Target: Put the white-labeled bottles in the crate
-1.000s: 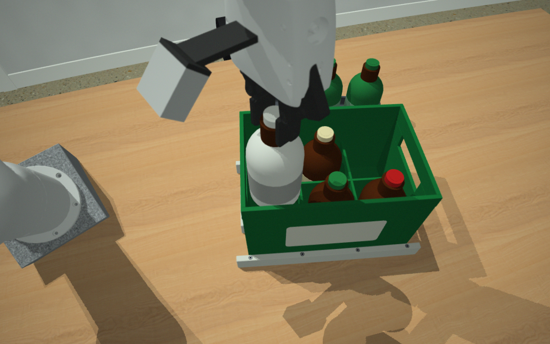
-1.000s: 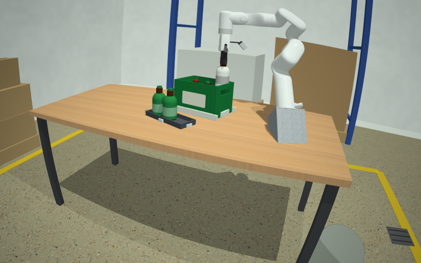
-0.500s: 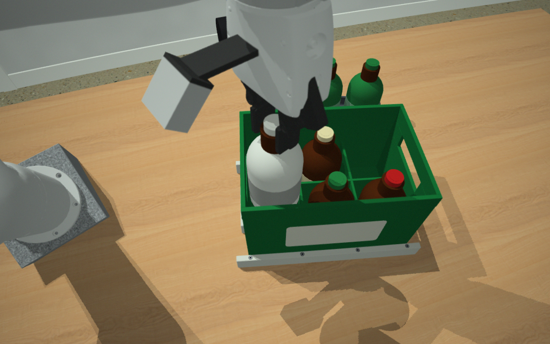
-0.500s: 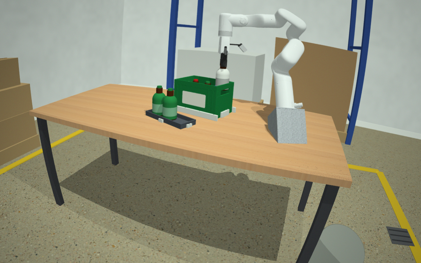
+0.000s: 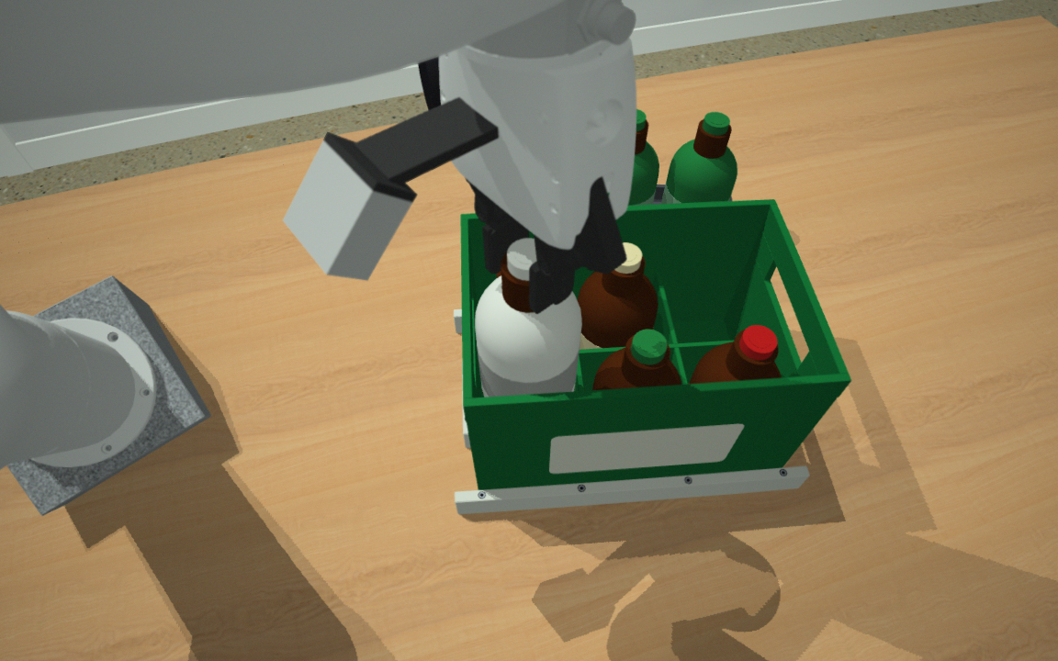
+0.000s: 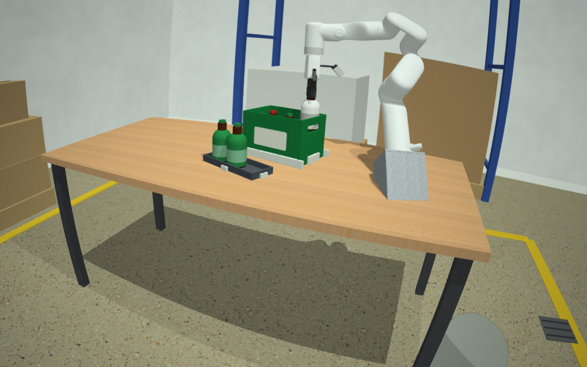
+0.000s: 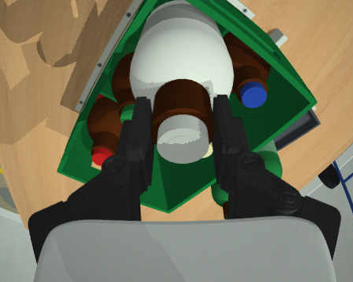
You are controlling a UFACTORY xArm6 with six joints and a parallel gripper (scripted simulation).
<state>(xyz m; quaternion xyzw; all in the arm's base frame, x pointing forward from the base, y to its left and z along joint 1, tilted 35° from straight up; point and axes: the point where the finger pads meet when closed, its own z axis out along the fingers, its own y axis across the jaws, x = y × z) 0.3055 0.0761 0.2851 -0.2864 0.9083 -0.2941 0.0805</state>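
Note:
My gripper (image 5: 549, 271) is shut on the brown neck of the white-labeled bottle (image 5: 526, 332), holding it upright. The bottle's lower part is inside the near left cell of the green crate (image 5: 639, 362), and its shoulders rise above the rim. In the wrist view my fingers clamp the neck just under the white cap, with the bottle (image 7: 182, 63) hanging into the crate. Brown bottles with a cream cap (image 5: 627, 261), a green cap (image 5: 647, 346) and a red cap (image 5: 756, 342) stand in the crate. In the exterior view the bottle (image 6: 310, 109) sticks out of the crate (image 6: 284, 132).
Two green-labeled bottles (image 6: 229, 145) stand upright on the dark tray (image 6: 236, 167) beside the crate; they also show behind the crate (image 5: 701, 164). The crate sits in white corner brackets (image 5: 631, 491). The arm's grey base block (image 6: 399, 175) stands on the table.

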